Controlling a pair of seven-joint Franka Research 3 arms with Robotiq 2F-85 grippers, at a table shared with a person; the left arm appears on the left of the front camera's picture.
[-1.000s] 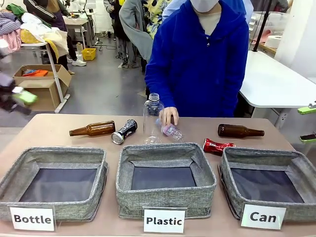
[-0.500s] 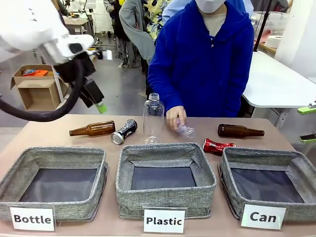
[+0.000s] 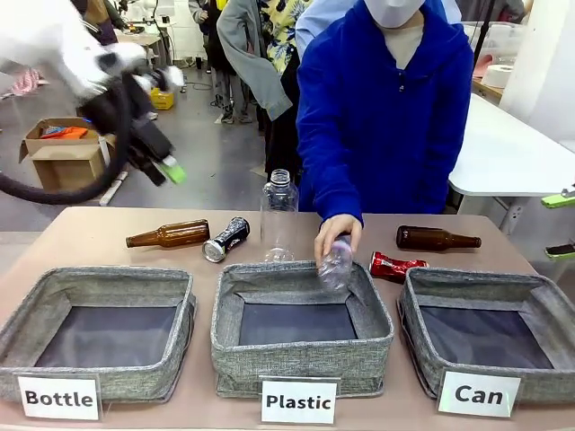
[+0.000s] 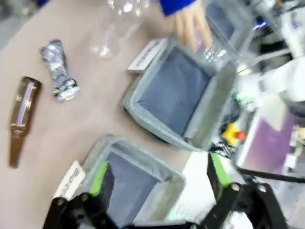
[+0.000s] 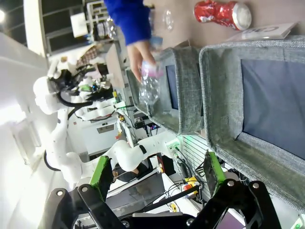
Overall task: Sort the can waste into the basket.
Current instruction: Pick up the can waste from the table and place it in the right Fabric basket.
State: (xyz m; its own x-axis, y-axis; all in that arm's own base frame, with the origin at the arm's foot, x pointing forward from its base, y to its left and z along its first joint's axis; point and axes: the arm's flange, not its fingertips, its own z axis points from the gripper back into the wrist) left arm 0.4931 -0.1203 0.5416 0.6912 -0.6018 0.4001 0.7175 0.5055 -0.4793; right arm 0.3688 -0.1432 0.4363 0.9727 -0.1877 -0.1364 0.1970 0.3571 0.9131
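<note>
The person's hand [image 3: 337,230] had moved a clear bottle [image 3: 335,264] over the bin [image 3: 301,355] left of the basket [image 3: 422,346] (itself empty). The red can [image 3: 393,266] and black can [image 3: 226,240] lay untouched, with the left gripper [image 4: 158,171] and right gripper [image 5: 158,171] open.

Tan surface [image 3: 90,235] with three grey fabric bins along its near edge: Bottle bin [image 3: 99,278], Plastic bin [image 3: 301,355], Can basket [image 3: 420,346]. Behind them lie a left brown bottle [image 3: 168,235], black can [image 3: 226,239], crushed red can [image 3: 393,266] and right brown bottle [image 3: 436,238]; a clear bottle [image 3: 278,215] stands upright.

The desk [image 3: 90,235] is tan. The black can [image 3: 226,239] has a silver end, and the red can [image 3: 393,266] is shiny. The basket [image 3: 415,332] is grey weave with a dark bottom and a white label. Two bottles are brown. The left pincer [image 4: 158,171] and right pincer [image 5: 157,169] are black with green pads [image 4: 99,174].
</note>
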